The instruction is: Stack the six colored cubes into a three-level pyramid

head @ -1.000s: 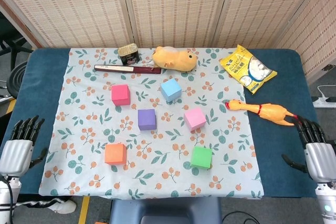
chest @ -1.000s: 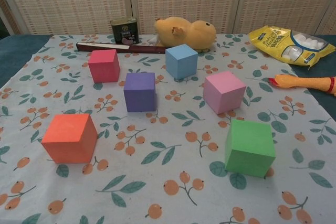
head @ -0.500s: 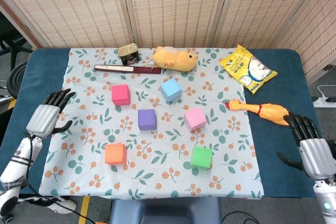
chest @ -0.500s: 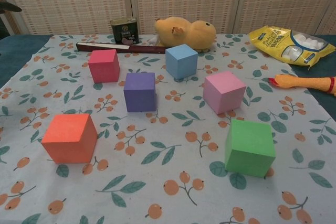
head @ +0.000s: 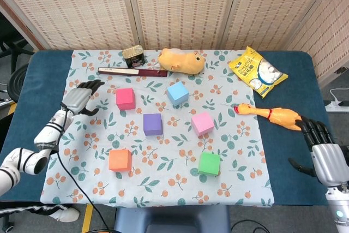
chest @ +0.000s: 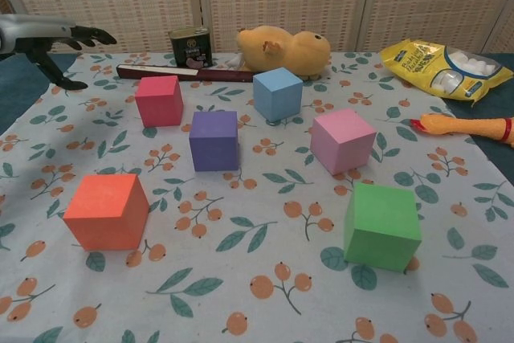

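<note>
Your left hand (head: 80,99) has swung in from the desk edge within the last second, fingers spread and empty, now just left of the red cube (head: 125,98). Your right hand (head: 323,148) stays open, far from all six unstacked cubes.

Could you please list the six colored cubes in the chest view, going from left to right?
orange cube → red cube → purple cube → blue cube → pink cube → green cube

6 cubes lie apart on the floral cloth (head: 82,135); left hand (head: 79,99) hovers empty beside the red cube (head: 125,98).
</note>
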You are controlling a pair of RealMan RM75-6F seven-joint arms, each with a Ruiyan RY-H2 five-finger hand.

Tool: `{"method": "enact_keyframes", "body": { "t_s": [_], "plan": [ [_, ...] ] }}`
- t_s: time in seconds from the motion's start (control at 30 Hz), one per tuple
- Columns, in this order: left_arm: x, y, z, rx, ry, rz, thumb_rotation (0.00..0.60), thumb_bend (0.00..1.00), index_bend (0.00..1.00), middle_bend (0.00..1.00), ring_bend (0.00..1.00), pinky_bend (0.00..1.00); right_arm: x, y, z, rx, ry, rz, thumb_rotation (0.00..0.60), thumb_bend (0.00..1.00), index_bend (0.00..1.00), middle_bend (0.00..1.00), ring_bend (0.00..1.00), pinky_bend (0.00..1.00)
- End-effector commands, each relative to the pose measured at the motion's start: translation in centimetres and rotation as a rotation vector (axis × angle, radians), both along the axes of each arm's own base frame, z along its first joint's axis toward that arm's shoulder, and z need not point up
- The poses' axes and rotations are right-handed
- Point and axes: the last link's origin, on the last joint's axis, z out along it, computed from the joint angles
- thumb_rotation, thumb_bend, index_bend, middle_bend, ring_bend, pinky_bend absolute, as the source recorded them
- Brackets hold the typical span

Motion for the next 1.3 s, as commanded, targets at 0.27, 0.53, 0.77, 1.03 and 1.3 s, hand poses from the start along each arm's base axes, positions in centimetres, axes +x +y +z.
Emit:
{"method": "enact_keyframes", "body": {
  "t_s": [0.27,0.53,0.77,1.03,1.3],
  "plan": [
    [2.9,2.7,-3.1,-0.064,-0.056,0.056,0.6,0.36,0.0,0.0,0.0,0.09,-0.1,-0.6,-0.3,0.014,-0.011,-0.014,0.6,0.0,0.0,0.01,0.0,0.05],
    [4.2,3.5,-5.6,-0.093,-0.004,0.031,0.6,0.36,0.0,0.0,0.0,0.09,-0.5,-0.7,-0.3,0.014,-0.021,-0.029,0.6,0.0,0.0,0.01,0.0,0.05],
    [4.6,4.2,-7.3,-0.102,0.034,0.042,0.6,0.36,0.0,0.0,0.0,0.09,-0.8,-0.7,-0.6,0.038,-0.014,-0.051,0.6,0.0,0.0,0.01,0.0,0.05],
    [4.2,4.6,-8.9,-0.078,0.048,0.054,0.6,0.36,0.09,0.15,0.19,0.28,-0.5,-0.8,-0.8,0.049,-0.011,-0.053,0.6,0.0,0.0,0.01,0.0,0.05],
    [3.6,4.7,-7.7,0.026,-0.037,0.032,0.6,0.34,0.37,0.49,0.46,0.53,-0.4,-1.2,-1.0,0.059,-0.016,-0.049,0.6,0.0,0.0,0.01,0.0,0.05]
  ]
}}
